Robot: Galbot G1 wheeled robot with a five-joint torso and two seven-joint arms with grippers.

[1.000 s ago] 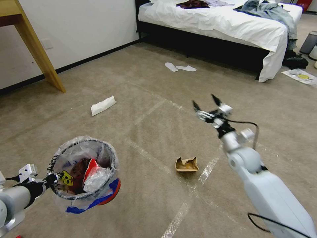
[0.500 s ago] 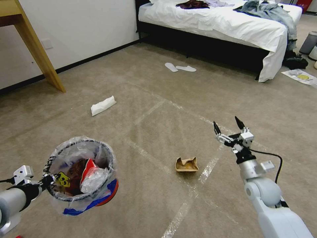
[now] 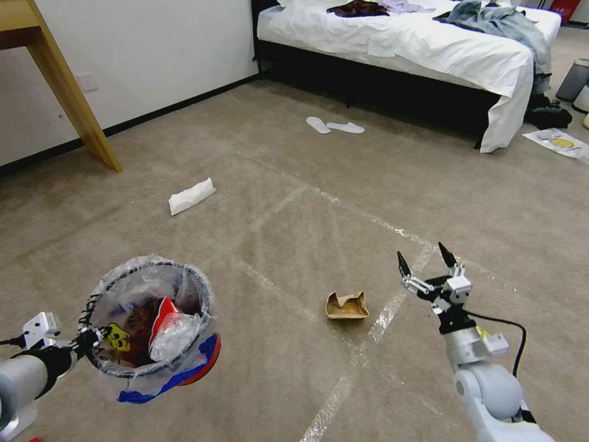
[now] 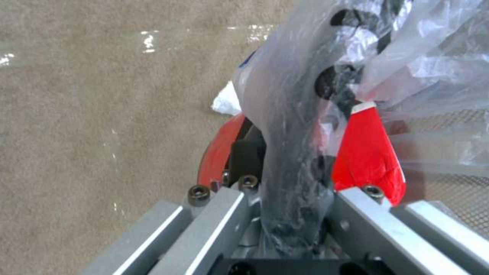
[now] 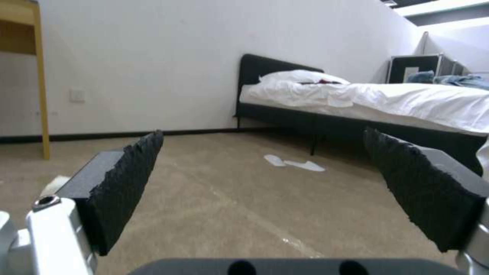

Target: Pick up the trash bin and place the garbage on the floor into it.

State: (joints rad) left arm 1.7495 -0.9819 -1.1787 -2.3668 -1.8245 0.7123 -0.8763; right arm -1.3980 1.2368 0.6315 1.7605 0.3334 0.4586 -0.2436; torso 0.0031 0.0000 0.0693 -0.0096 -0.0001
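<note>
the left pincer grips the trash bin by its rim, near left. the right pincer hangs open, right of the cardboard tray. the thin rim hold could slip and tip the bin; the flimsy tray may crumple or skid on the floor.

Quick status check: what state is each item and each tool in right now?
Trash bin: lifted off the floor, partly filled, gripped at its rim.
Left tool: shut on the trash bin.
Right tool: open, empty, above the floor.
Cardboard tray: on the floor, crumpled.
White tissue: on the floor.
</note>
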